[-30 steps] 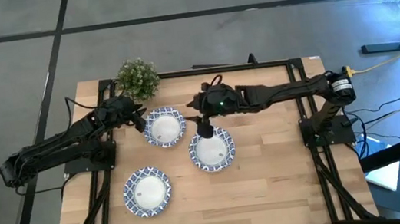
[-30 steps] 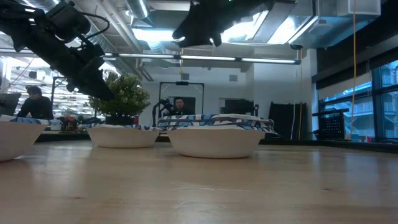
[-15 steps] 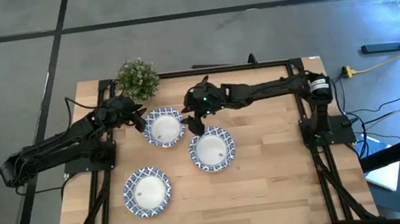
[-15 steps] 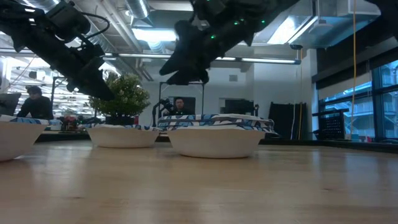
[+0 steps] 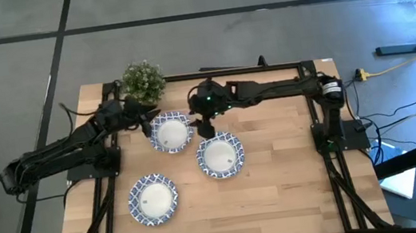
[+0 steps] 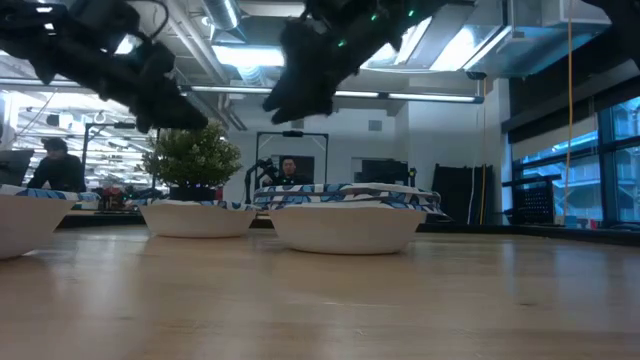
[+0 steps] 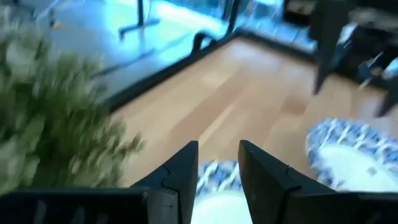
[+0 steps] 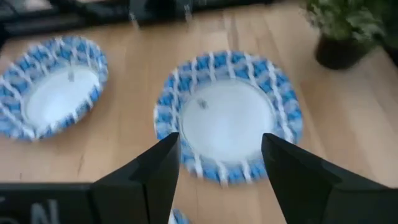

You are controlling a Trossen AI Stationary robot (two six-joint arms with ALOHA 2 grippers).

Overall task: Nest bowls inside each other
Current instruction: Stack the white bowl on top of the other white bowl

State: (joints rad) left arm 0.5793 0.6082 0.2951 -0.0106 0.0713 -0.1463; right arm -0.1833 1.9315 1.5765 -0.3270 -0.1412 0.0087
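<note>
Blue-rimmed white bowls rest on their bases in three places. One bowl [image 5: 171, 132] stands far left, a middle bowl [image 5: 220, 155] shows stacked rims in the low view [image 6: 345, 195], and a third bowl [image 5: 153, 198] is near left. My right gripper [image 5: 202, 122] hovers open between the far-left and middle bowls, above the table [image 6: 292, 98]. In its wrist view the far-left bowl [image 8: 227, 118] lies beyond the open fingers. My left gripper [image 5: 147, 124] hangs at that bowl's left rim, above it [image 6: 172, 105], its fingers a narrow gap apart [image 7: 219, 171].
A small green potted plant [image 5: 143, 81] stands at the far-left corner, close behind my left gripper [image 7: 50, 112]. A black frame [image 5: 266, 67] runs along the table's far edge. Bare wood [image 5: 289, 178] stretches right of and nearer than the middle bowl.
My right gripper has moved from above the middle bowl's far rim toward the far-left bowl, coming lower on the way. My left gripper has risen a little beside the far-left bowl. The bowls have stayed where they were.
</note>
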